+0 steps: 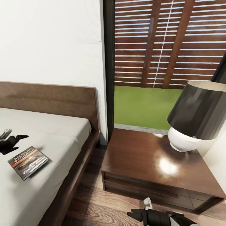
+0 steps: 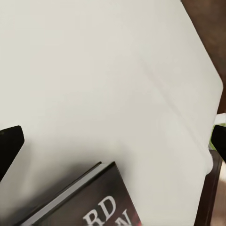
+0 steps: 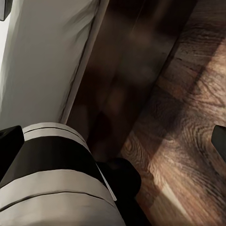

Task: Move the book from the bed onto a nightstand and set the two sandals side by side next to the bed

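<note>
One book [image 1: 29, 162] on the bed [image 1: 53, 131]; one nightstand [image 1: 150, 163] beside it.

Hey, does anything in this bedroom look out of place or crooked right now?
Only the book: it lies flat but askew on the bed, near the left gripper, rather than on the nightstand. The lamp stands upright; nothing looks spilled or damaged.

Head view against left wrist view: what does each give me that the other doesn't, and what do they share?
Head view alone: the nightstand with a lamp on it, the window blinds, and the right pincer low over the floor.
Left wrist view alone: a close look at the book's corner and the left pincer's open fingertips.
Both: the book lying on the bed, ungripped.
</note>
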### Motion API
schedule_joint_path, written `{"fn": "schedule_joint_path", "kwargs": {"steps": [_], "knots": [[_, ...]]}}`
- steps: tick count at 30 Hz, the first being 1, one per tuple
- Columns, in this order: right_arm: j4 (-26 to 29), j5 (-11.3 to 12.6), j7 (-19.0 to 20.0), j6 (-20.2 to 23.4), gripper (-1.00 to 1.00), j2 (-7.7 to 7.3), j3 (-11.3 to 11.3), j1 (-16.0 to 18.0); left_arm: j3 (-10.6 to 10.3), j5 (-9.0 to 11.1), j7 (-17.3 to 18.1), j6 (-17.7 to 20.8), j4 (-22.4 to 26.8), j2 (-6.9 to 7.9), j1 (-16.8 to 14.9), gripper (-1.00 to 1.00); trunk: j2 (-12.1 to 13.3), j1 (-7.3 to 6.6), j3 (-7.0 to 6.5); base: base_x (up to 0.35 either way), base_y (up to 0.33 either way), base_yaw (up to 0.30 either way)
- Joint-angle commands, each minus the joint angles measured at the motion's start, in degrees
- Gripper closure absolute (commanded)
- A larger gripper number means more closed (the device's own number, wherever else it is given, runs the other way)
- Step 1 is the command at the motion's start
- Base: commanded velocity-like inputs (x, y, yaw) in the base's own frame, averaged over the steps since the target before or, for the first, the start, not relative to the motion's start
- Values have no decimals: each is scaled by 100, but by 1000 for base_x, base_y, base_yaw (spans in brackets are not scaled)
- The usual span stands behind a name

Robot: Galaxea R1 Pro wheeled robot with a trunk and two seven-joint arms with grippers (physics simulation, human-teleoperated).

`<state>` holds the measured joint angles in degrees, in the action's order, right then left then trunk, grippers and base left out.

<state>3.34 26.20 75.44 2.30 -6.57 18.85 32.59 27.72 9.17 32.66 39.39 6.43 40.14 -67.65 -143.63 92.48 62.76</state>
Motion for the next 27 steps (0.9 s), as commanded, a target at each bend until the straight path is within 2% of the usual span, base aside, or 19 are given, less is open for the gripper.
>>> {"fn": "schedule_joint_path", "kwargs": {"steps": [1, 27], "knots": [[2, 52, 14, 25, -100, -2, 48, 2, -21, 59, -9, 37, -11, 2, -1, -100, -2, -1, 5, 0, 0, 0], [0, 44, 14, 25, -100, -2, 48, 2, -31, 28, -14, -55, -219, 3, 6, -100, -2, -1, 5, 0, 0, 0]]}}
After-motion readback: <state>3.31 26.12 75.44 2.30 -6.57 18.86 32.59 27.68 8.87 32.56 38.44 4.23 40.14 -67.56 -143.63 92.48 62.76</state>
